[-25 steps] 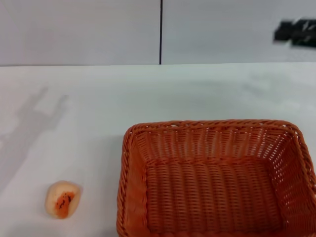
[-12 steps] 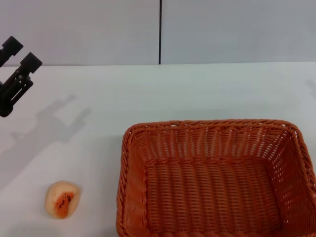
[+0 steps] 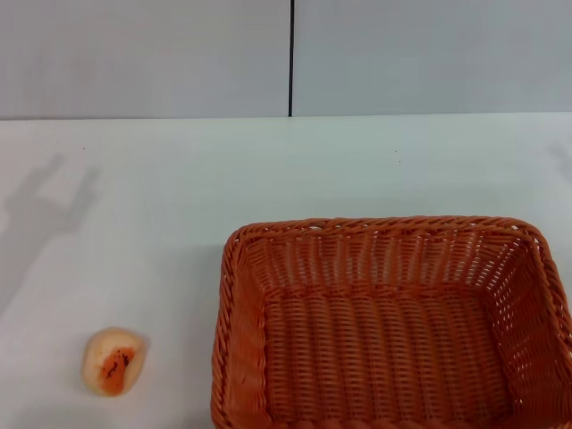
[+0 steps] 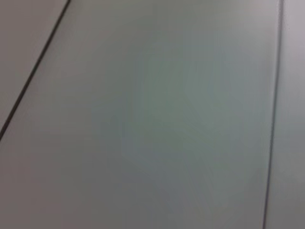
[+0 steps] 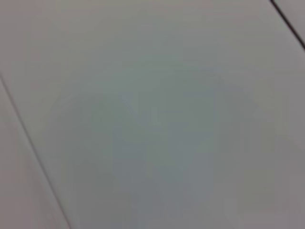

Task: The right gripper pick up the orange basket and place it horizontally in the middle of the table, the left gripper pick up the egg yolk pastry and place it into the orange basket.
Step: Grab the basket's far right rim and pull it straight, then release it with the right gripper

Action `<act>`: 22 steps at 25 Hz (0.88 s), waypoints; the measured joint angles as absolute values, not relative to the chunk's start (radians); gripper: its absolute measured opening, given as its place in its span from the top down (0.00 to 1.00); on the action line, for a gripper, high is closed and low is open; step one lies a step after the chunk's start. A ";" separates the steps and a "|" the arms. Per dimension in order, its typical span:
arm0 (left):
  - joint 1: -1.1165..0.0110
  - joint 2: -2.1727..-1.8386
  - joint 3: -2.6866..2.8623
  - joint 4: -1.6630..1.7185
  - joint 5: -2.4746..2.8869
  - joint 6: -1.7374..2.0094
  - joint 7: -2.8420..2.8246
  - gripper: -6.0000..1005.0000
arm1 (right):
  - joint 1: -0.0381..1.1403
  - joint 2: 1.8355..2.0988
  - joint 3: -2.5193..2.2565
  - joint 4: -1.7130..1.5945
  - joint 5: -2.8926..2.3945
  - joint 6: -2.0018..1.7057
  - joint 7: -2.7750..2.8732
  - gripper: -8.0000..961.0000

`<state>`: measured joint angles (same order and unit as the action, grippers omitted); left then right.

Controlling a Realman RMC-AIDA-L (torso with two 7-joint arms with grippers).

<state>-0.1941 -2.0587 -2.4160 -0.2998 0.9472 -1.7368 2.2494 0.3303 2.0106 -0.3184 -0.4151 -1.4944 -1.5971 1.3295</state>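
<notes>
The orange basket (image 3: 393,326) lies empty on the white table (image 3: 268,170), at the near right of the head view, its long side across the view and its near rim cut off by the frame's edge. The egg yolk pastry (image 3: 113,360) sits on the table at the near left, apart from the basket. Neither gripper shows in any view. A two-pronged shadow of the left gripper falls on the table at the far left. Both wrist views show only a plain grey panelled surface with thin dark seams.
A grey wall with a vertical dark seam (image 3: 291,58) stands behind the table's far edge. Bare tabletop stretches between the basket and that far edge, and around the pastry.
The left gripper, seen at the far left edge half a second ago, has left the head view; its shadow moved left. Basket and pastry have not moved.
</notes>
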 joint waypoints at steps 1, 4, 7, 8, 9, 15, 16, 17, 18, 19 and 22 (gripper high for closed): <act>-0.194 -2.059 -2.416 -0.300 0.947 -1.737 2.249 0.40 | 0.330 2.011 -0.318 -0.415 -1.494 -1.597 1.329 0.44; -0.205 -2.062 -2.450 -0.300 0.945 -1.717 2.187 0.40 | 0.336 2.012 -0.318 -0.415 -1.491 -1.585 1.329 0.44; -0.210 -2.063 -2.455 -0.296 0.944 -1.713 2.181 0.40 | 0.344 2.012 -0.317 -0.414 -1.490 -1.570 1.325 0.44; -0.216 -2.063 -2.461 -0.287 0.944 -1.704 2.184 0.40 | 0.351 2.012 -0.320 -0.414 -1.490 -1.561 1.324 0.44; -0.216 -2.063 -2.461 -0.287 0.944 -1.704 2.184 0.40 | 0.351 2.012 -0.320 -0.414 -1.490 -1.561 1.324 0.44; -0.259 -2.062 -2.537 -0.226 0.942 -1.673 2.152 0.40 | 0.368 2.021 -0.322 -0.421 -1.491 -1.543 1.325 0.43; -0.262 -2.061 -2.545 -0.224 0.942 -1.668 2.152 0.40 | 0.370 2.022 -0.322 -0.423 -1.491 -1.543 1.325 0.43; -0.264 -2.061 -2.551 -0.223 0.941 -1.664 2.153 0.40 | 0.372 2.024 -0.321 -0.423 -1.490 -1.541 1.325 0.43; -0.267 -2.062 -2.570 -0.214 0.933 -1.659 2.150 0.40 | 0.376 2.030 -0.316 -0.423 -1.486 -1.525 1.326 0.43; -0.267 -2.062 -2.570 -0.214 0.933 -1.659 2.150 0.43 | 0.376 2.030 -0.316 -0.423 -1.486 -1.525 1.326 0.43; -0.279 -2.066 -2.632 -0.157 0.895 -1.654 2.139 0.50 | 0.380 2.039 -0.312 -0.423 -1.476 -1.497 1.329 0.43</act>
